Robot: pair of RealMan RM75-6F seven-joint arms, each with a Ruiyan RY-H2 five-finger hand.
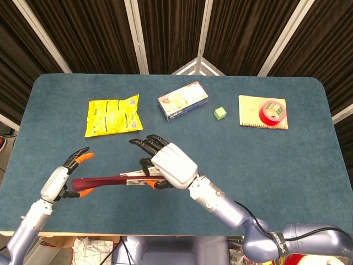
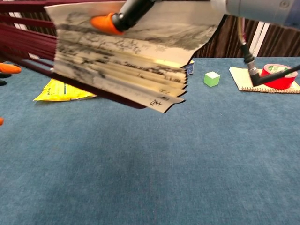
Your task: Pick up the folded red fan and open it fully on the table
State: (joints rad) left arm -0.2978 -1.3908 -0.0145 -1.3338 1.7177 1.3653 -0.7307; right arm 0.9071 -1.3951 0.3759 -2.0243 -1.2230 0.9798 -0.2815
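The right hand [image 1: 172, 165] holds the red fan [image 1: 107, 181] above the table [image 1: 287, 165], its ribs pointing toward nine o'clock. The left hand [image 1: 60, 181] waits at that tip, fingers spread wide, holding nothing.

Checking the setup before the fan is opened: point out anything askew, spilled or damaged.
Nothing looks spilled or damaged. The fan is held off the table in the right hand, its pleats loosely splayed rather than tightly folded. The left hand is at its far end; whether it grips there is unclear.
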